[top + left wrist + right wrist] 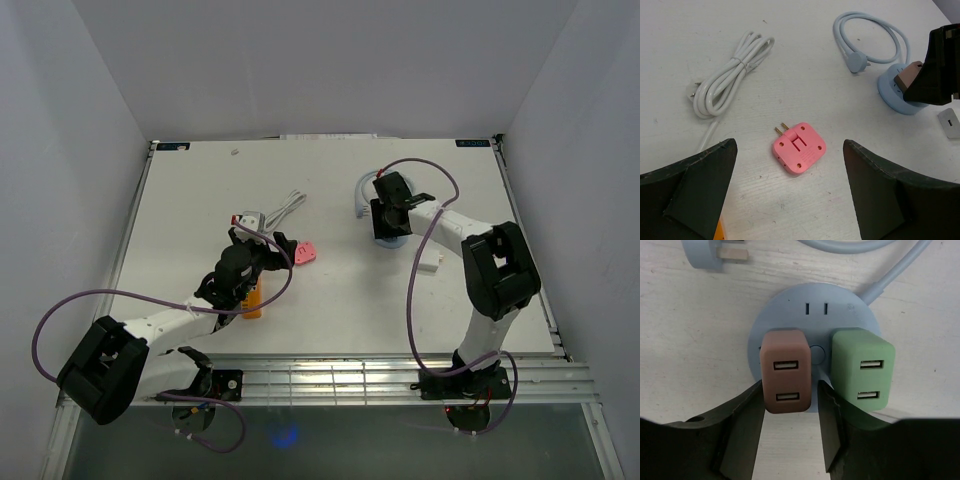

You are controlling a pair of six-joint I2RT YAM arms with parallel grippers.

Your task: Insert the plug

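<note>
The left hand (267,248) is hovering over the counter (350,310) with its fingers standing wide apart and nothing between them. In its wrist view a coiled white cable (730,75) is lying at the left. A pink adapter (799,147) is lying flat on the counter below the gap between the fingers, its two prongs pointing away. An orange object (253,300) is showing partly from under the left arm.

Further right, a round light-blue socket hub (790,315) is sitting on the counter, its own cord curling behind it. The brown plug (786,371) is sitting upright in the hub, with a green plug (863,372) just beside it on the right. The right hand (790,390) is flanking the brown plug, its fingers parted. One finger is lying against the plug's left side, and a sliver of gap is showing at the other.
</note>
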